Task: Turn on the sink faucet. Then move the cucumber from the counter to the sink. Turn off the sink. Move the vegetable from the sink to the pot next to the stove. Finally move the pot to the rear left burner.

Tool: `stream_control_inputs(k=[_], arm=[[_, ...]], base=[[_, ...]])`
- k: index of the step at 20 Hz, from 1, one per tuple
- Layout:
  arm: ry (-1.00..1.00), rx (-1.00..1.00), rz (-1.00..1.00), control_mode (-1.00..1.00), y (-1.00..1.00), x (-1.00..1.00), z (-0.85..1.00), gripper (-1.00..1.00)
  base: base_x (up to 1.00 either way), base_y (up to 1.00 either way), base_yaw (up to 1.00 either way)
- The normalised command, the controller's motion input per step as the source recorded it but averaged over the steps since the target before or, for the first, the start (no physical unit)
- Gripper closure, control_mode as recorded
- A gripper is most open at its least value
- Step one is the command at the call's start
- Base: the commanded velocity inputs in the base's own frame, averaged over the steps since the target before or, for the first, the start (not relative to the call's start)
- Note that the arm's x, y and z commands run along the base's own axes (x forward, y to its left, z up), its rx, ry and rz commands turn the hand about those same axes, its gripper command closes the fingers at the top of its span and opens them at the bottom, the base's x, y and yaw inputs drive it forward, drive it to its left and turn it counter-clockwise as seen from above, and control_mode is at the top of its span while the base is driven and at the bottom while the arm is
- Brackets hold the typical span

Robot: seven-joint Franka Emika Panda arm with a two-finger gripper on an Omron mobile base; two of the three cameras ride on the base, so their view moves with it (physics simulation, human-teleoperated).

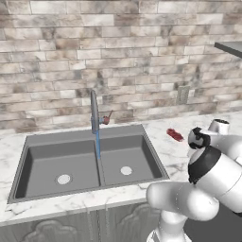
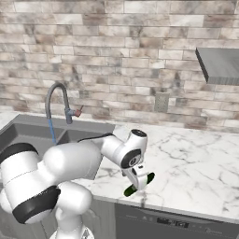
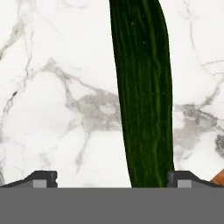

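The dark green cucumber (image 2: pixel 148 179) lies on the white marble counter (image 2: pixel 196 158) near its front edge, to the right of the sink (image 1: pixel 85 163). My gripper (image 2: pixel 137 182) hangs directly over it, pointing down. In the hand view the cucumber (image 3: pixel 142 87) runs from top to bottom between my open fingertips (image 3: pixel 41 178), closer to the right one; my gripper (image 3: pixel 113 179) holds nothing. The sink faucet (image 1: pixel 94 111) stands behind the divider of the dark double basin, and a thin blue stream of water (image 1: pixel 98 144) falls from its spout. The same faucet (image 2: pixel 56 93) stands at the left of the right base view.
A small red object (image 1: pixel 175 134) lies on the counter right of the sink. A wall outlet (image 2: pixel 161 102) sits in the brick backsplash. A grey hood (image 2: pixel 219 63) juts out at the upper right. An orange-brown edge (image 3: pixel 216 177) shows beside my right fingertip.
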Motion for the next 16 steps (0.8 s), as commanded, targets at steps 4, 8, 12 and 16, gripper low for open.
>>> stream_control_inputs(k=[4, 8, 12, 16], arm=[[0.07, 0.0, 0.0, -1.0, -0.33, 0.0, -0.12, -1.0], [0.07, 0.0, 0.0, -1.0, -0.31, 0.01, -0.1, -1.0], [0.02, 0.0, 0.0, -1.0, -0.36, 0.0, -0.2, -1.0], [0.0, 0.0, 0.0, -1.0, -0.12, 0.09, -0.25, -1.0]], base=[[0.0, 0.0, 0.0], [0.0, 0.0, 0.0], [0.0, 0.0, 0.0], [0.0, 0.0, 0.0]])
